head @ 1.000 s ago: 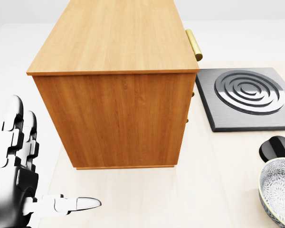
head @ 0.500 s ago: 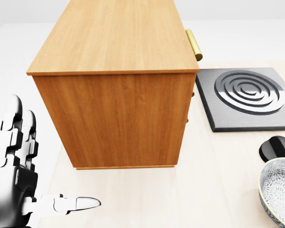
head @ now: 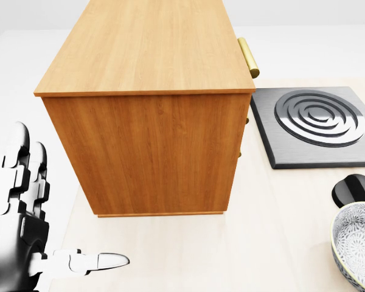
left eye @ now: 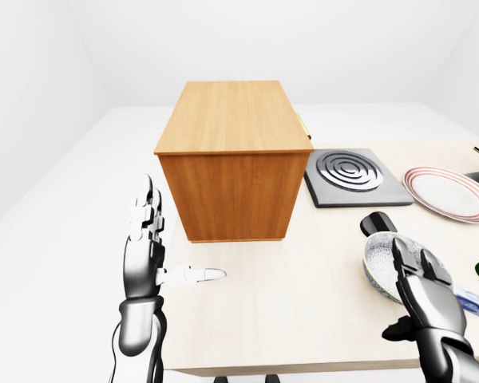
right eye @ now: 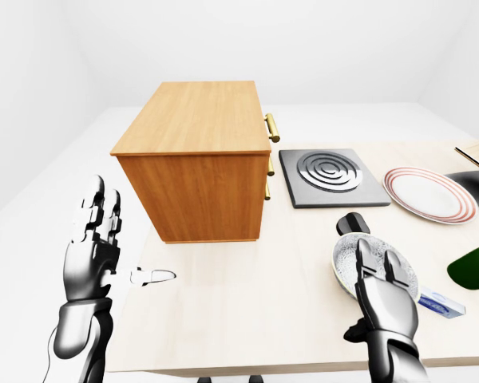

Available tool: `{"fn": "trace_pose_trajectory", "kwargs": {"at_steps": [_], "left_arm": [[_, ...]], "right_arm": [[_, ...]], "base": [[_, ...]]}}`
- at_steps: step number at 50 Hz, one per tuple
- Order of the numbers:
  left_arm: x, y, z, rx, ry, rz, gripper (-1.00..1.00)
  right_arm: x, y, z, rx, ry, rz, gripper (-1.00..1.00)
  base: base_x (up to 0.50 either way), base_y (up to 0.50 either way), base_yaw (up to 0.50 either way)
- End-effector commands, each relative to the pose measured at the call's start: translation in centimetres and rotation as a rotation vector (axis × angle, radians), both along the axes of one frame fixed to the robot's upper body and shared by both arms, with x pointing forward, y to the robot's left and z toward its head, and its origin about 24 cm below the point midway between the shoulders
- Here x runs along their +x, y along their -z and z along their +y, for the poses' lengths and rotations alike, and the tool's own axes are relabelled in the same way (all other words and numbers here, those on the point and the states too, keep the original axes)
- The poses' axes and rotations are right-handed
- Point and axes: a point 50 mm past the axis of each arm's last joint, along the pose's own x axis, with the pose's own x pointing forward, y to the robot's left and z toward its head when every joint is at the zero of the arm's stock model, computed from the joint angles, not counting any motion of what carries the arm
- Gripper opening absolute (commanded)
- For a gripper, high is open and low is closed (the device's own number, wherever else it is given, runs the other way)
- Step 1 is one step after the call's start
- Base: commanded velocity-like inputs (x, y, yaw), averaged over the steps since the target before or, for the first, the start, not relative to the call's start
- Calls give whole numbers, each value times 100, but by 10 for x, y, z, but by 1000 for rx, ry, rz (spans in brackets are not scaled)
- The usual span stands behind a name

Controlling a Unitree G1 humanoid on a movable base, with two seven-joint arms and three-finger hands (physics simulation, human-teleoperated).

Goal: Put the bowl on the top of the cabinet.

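The wooden cabinet (left eye: 235, 159) stands on the pale table (left eye: 287, 303), its flat top bare and brass handles on its right side. The grey patterned bowl (left eye: 377, 257) sits on the table at the lower right of the left-eye view. My right hand (left eye: 413, 275) is raised open just on the near side of the bowl and hides part of its rim; its fingers hold nothing. My left hand (left eye: 174, 239) is held upright and open at the table's left edge, thumb pointing right, below and left of the cabinet.
A grey hotplate (left eye: 349, 171) with ring grooves lies right of the cabinet. A red-striped plate (left eye: 451, 194) is farther right. A small black object (left eye: 375, 222) sits just above the bowl. A green thing (right eye: 475, 267) and a blue-white packet (right eye: 441, 303) lie at the right.
A dark fingertip of my right hand has come into the head view's lower right corner, over the bowl. The left hand and cabinet have not moved.
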Motion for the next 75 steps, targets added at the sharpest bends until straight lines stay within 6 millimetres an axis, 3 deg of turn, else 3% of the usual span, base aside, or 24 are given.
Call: {"fn": "trace_pose_trajectory", "kwargs": {"at_steps": [1, 18, 41, 42, 44, 52, 58, 75], "left_arm": [[1, 2, 0, -1, 5, 10, 100], [0, 1, 0, -2, 4, 5, 100], [0, 1, 0, -2, 4, 5, 100], [0, 1, 0, -2, 4, 5, 100], [0, 1, 0, -2, 4, 5, 100], [0, 1, 0, -2, 4, 5, 100], [0, 1, 0, -2, 4, 5, 100], [0, 1, 0, -2, 4, 5, 100]], "right_arm": [[6, 10, 3, -57, -36, 16, 100], [3, 27, 11, -70, -70, 33, 100], [-13, 56, -4, -112, -34, 110, 100], [-13, 56, -3, -110, -37, 110, 78], [-13, 57, -2, -106, -40, 108, -100], [-13, 52, -1, -97, -41, 99, -100], [-9, 37, -4, -88, -23, 60, -100], [5, -58, -5, 99, -72, -159, -100]], "base": [[0, 0, 0], [0, 0, 0], [0, 0, 0], [0, 0, 0], [0, 0, 0], [0, 0, 0], [0, 0, 0], [0, 0, 0]]}}
